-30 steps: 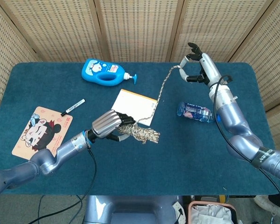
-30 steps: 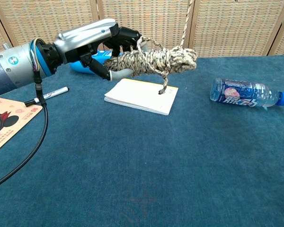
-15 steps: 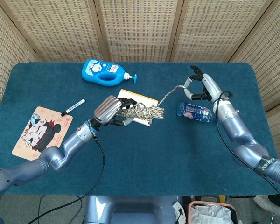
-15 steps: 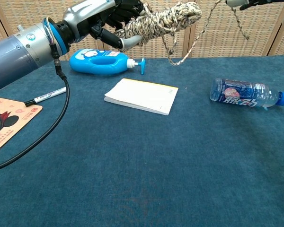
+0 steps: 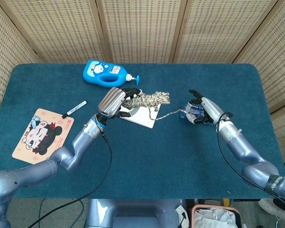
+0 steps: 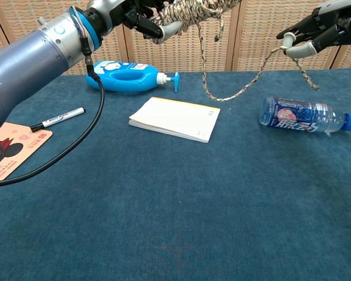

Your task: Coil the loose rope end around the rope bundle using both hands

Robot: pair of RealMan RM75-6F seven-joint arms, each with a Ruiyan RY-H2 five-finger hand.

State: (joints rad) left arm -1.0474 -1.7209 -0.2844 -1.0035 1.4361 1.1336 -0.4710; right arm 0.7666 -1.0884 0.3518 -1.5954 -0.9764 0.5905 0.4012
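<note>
1. Since the earlier frames, the left hand (image 5: 115, 100) has carried the rope bundle (image 5: 149, 100) up and toward the far side of the surface (image 5: 147, 156), while the right hand (image 5: 199, 107) has come down and inward.
2. Left hand: fingers wrapped around one end of the rope bundle, which is held in the air above the notepad (image 6: 175, 119).
3. Right hand: fingers pinch the loose rope end (image 6: 254, 82); a short tail hangs past the pinch.
4. Loose rope end: drops from the bundle, sags in a slack curve, then rises to the right hand.
5. Water bottle (image 6: 307, 115): lies on its side below the right hand.
6. Blue pump bottle (image 5: 105, 74): lies flat near the far edge.
7. Marker (image 5: 74, 109) and cartoon card (image 5: 42, 134): lie at the left.
</note>
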